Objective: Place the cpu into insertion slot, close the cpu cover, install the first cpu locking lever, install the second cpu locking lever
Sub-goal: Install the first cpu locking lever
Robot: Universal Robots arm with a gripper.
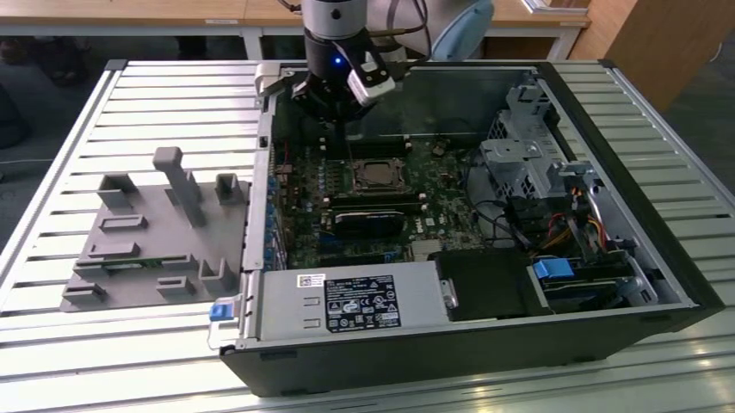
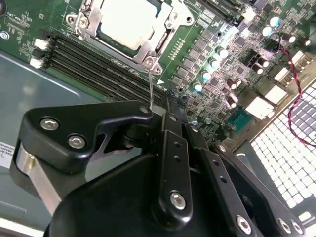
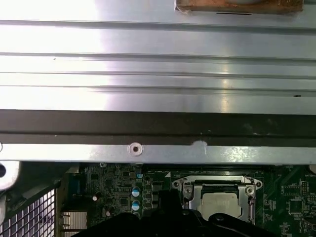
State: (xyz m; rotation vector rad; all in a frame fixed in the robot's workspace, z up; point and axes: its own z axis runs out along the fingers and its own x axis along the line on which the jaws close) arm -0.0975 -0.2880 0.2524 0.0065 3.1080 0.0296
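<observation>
The cpu (image 2: 126, 19) shows its pale silver top inside the insertion slot (image 1: 397, 182) on the green motherboard. It also appears in the exterior view as the cpu (image 1: 376, 175) and in the first wrist view as the cpu (image 3: 222, 205). The cpu cover (image 2: 152, 47) lies flat over it as a silver frame. A thin wire locking lever (image 2: 150, 84) rises from the socket corner up to my fingertips. My gripper (image 2: 158, 109) hangs over the case's far side, just behind the socket, and looks shut on that lever. In the exterior view my gripper (image 1: 342, 116) is above the board.
The open computer case (image 1: 643, 249) lies on a slatted metal table (image 1: 103, 344). Long black memory slots (image 2: 98, 64) run beside the socket. A black card (image 1: 367, 222), the power supply (image 1: 344, 301) and a drive cage (image 1: 528, 163) fill the case. A grey fixture tray (image 1: 150, 232) sits at the exterior view's left.
</observation>
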